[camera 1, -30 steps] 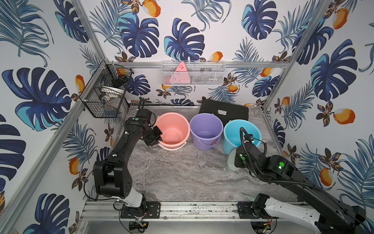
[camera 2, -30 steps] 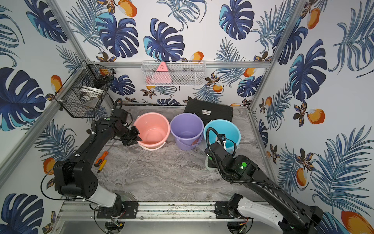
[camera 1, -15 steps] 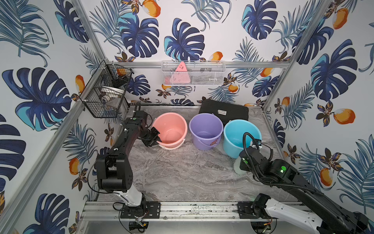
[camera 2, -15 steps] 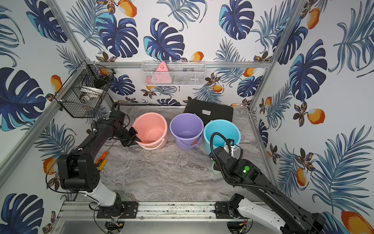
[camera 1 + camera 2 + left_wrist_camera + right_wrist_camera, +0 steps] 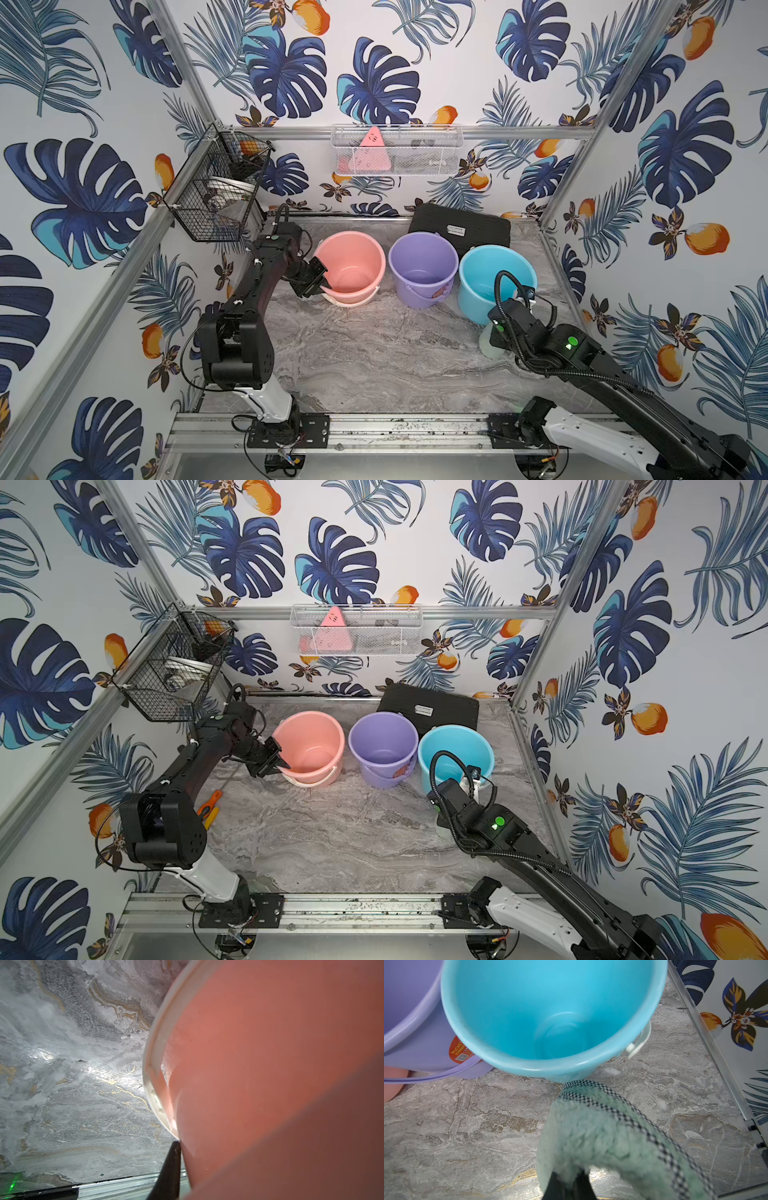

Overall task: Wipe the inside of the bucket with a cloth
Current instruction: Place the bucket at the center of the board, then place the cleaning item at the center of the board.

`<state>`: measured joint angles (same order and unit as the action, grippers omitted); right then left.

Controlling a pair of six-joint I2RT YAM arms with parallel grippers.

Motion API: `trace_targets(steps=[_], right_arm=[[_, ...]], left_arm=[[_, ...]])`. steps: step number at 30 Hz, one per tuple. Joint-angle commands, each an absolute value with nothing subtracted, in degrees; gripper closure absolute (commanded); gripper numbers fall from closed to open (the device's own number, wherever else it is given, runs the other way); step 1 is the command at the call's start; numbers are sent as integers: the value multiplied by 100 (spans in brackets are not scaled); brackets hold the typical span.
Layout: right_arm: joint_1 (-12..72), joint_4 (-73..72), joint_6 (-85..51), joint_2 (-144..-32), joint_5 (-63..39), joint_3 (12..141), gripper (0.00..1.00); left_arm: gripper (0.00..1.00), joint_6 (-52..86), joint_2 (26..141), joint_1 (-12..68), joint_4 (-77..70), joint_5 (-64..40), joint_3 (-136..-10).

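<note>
The right gripper (image 5: 568, 1180) is clamped on the cloth (image 5: 602, 1142), which sits just outside the blue bucket (image 5: 550, 1012). Only the right wrist view shows that grip, as the arm hides it in both top views. There the left gripper (image 5: 323, 284) pinches the rim of the pink bucket (image 5: 353, 266).

Top views bright, even, sharp w/ soft shadows. Left wrist dim: pink bucket (image 5: 270, 1084) blurred, glare on tabletop (image 5: 47, 1057) mid-left. Right wrist: cloth (image 5: 602, 1142) soft-focus.
</note>
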<state>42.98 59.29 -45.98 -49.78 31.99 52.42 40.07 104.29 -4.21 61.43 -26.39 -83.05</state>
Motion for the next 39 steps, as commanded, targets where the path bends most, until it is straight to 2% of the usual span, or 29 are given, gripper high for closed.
trace_targets(steps=[1, 4, 6, 9, 15, 16, 21, 26, 35, 39], right_arm=[[4259, 5852, -4642, -4975, 3193, 5247, 100], [4211, 5865, -4623, -4975, 3165, 5222, 100], [4180, 5825, -4608, -4948, 3142, 5178, 100], [4124, 5791, -4613, -4939, 3094, 5107, 100], [3923, 5818, -4680, -4989, 3153, 5097, 100], [3850, 5843, -4707, -4999, 3179, 5107, 100], [3173, 5597, -4537, -4964, 2792, 4969, 100], [2065, 5057, -4224, -5021, 1663, 4672, 100], [476, 4401, -3874, -5427, 270, 4373, 100], [72, 4179, -3816, -5672, 104, 4273, 100]], left_arm=[[80, 3798, 10517, -422, 5960, -2929, -8371], [76, 3763, 10514, -422, 5936, -2947, -8394], [67, 3748, 10490, -419, 5879, -3023, -8379], [63, 3701, 10503, -407, 5832, -3124, -8394], [22, 3667, 10469, -236, 5679, -3312, -8457], [20, 3641, 10467, -185, 5669, -3350, -8508], [18, 3686, 10295, -149, 5490, -3701, -8572], [17, 3777, 9935, -142, 5260, -3835, -8400], [17, 3490, 9828, -179, 5496, -3747, -8232], [18, 3453, 9844, -180, 5378, -3870, -7941]])
